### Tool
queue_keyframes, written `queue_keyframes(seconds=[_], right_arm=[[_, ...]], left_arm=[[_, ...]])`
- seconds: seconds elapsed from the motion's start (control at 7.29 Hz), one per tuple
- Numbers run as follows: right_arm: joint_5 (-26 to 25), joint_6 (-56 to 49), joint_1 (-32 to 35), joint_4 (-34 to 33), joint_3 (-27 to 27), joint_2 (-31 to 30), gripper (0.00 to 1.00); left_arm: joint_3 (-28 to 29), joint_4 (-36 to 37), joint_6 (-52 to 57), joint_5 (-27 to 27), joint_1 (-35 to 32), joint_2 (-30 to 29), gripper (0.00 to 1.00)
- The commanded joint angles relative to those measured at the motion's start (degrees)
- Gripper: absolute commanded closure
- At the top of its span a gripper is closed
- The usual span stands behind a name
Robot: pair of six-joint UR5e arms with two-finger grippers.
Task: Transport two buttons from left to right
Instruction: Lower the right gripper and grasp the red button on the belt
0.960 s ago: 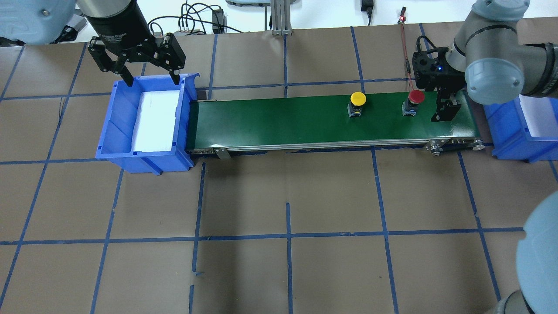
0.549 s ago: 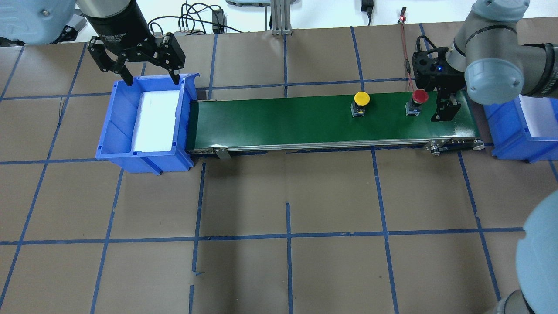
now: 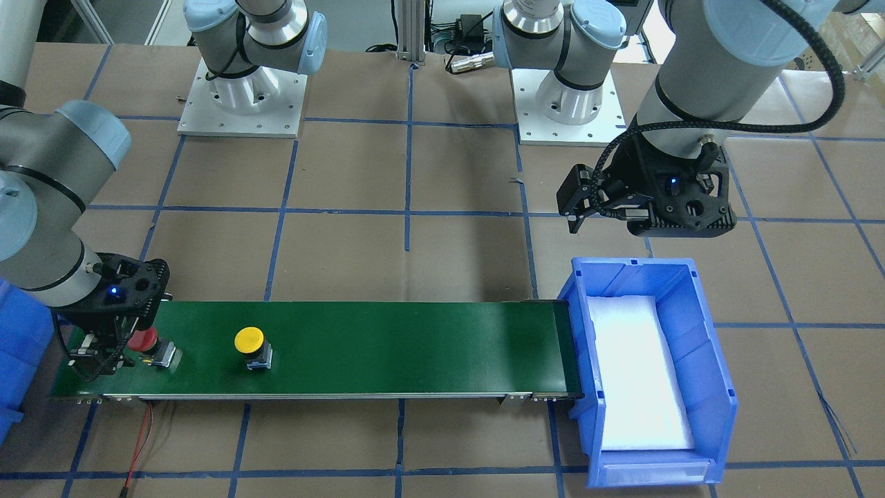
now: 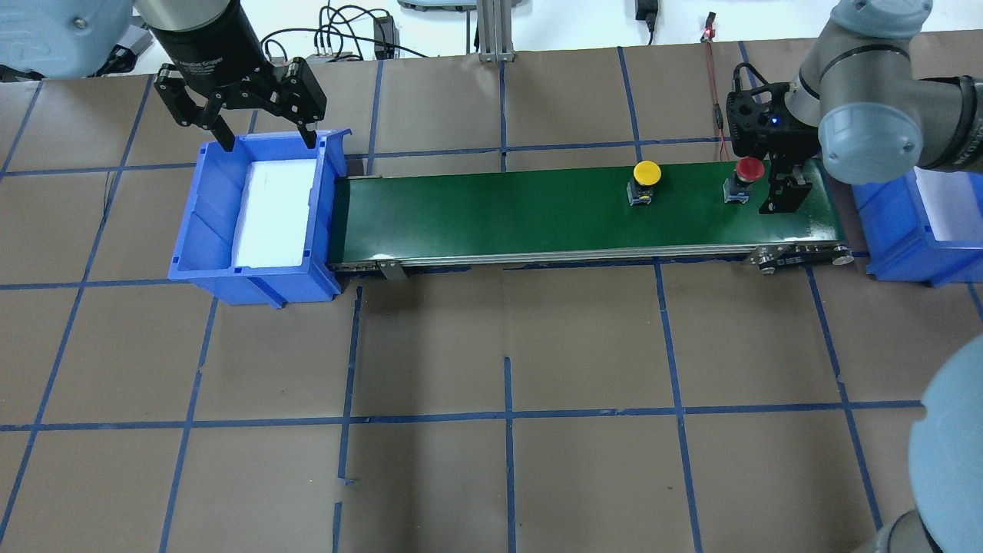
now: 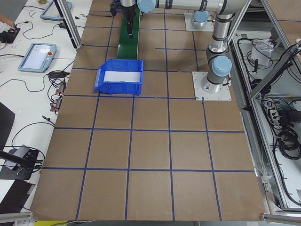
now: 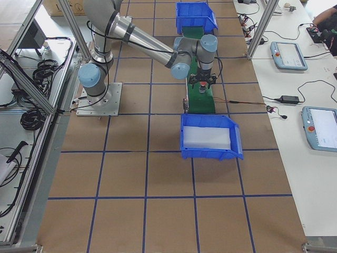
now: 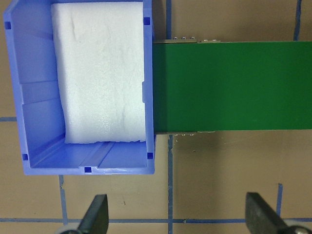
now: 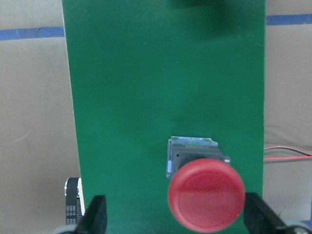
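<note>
While the left gripper gapes above the blue bin, the right gripper stands spread at the belt's right end; red button just left of it; yellow button further left.

Overhead and front views face each other across the conveyor.

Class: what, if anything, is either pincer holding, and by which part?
Nothing is held. The left pincer hangs open near the blue bin; the right pincer is open, with the red button standing on the green belt between its fingers, ungripped.
</note>
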Motion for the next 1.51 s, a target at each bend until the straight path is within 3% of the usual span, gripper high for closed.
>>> queue_keyframes(seconds=[0.0, 0.27, 0.55, 0.69, 1.1, 1.37], right_arm=[[0.0, -0.09, 0.0, -0.03, 0.0, 0.0, 0.01], [0.0, -0.61, -0.61, -0.03, -0.26, 0.0, 0.48], [0.09, -0.79, -1.32, 0.06, -0.44, 0.0, 0.84], [0.17, -0.79, -1.32, -0.03, -0.7, 0.0, 0.91], [-0.09, -0.79, -1.84, 0.14, -2.8, -0.44, 0.92], [0.26, -6.29, -9.53, 6.69, -9.46, -0.61, 0.92]], left_arm=[[0.0, 0.01, 0.0, 0.0, 0.04, -0.01, 0.0], [0.0, 0.01, 0.0, 0.0, 0.04, -0.01, 0.0], [0.0, 0.01, 0.0, 0.0, 0.04, 0.07, 0.0], [0.0, -0.08, 0.0, 0.0, 0.04, -0.01, 0.0], [0.0, -0.08, 0.0, 0.0, 0.04, -0.01, 0.0], [0.0, -0.08, 0.0, 0.0, 0.04, -0.01, 0.0]])
